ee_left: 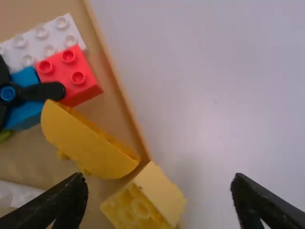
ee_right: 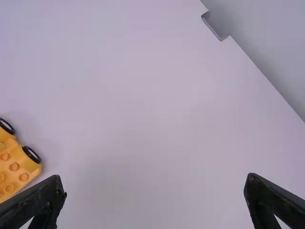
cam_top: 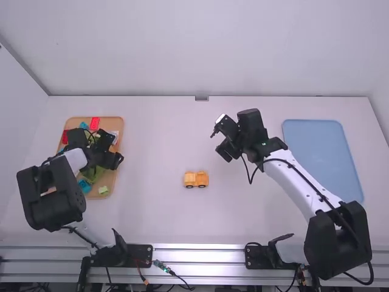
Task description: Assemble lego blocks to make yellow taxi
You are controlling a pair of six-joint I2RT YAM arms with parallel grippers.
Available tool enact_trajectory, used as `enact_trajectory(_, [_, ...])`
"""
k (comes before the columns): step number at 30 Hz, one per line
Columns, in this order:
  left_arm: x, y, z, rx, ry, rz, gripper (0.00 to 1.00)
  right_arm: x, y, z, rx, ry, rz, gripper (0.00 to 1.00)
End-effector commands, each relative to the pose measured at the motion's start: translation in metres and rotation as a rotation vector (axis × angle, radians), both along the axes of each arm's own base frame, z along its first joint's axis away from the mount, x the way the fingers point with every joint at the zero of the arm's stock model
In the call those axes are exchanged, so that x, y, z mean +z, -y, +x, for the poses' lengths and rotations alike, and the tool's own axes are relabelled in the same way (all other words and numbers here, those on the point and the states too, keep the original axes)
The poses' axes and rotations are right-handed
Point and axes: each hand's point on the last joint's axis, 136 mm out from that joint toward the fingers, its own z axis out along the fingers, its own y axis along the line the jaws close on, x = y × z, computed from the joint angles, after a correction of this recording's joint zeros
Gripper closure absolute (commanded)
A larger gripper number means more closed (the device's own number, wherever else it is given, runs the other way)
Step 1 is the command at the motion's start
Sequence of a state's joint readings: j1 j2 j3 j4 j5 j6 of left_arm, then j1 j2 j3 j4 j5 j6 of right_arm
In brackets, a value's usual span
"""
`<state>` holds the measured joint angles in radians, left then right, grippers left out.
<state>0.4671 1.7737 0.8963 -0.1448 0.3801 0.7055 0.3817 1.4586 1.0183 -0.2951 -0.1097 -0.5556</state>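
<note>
White table (cam_top: pixel 152 219) — orange-yellow block car (cam_top: pixel 200 179), studded, black-wheeled — left hand (cam_top: pixel 114 149), right hand (cam_top: pixel 222 140) both released.

High view distant, wrist views close, all downward onto the same table (cam_top: pixel 143 213).

no readable text or numbers
</note>
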Motion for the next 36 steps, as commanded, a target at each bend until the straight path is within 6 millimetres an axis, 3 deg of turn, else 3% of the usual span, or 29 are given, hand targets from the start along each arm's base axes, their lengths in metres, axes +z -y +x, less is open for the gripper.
enact_trajectory(1, [-0.012,-0.005,-0.007,0.083,-0.053,0.008,0.34,0.015,-0.004,0.005,0.0,0.032,0.016,0.01])
enact_trajectory(8, [-0.012,-0.029,-0.006,0.24,-0.062,0.047,0.33,0.015,-0.004,0.005,0.001,0.031,0.018,0.01])
enact_trajectory(26, [-0.009,-0.066,-0.01,0.586,-0.071,0.113,0.27,0.015,-0.005,0.004,0.001,0.026,0.019,0.01])
enact_trajectory(36, [-0.005,-0.039,0.004,0.442,-0.035,-0.023,0.23,0.015,-0.004,0.004,0.002,0.028,0.017,0.01])
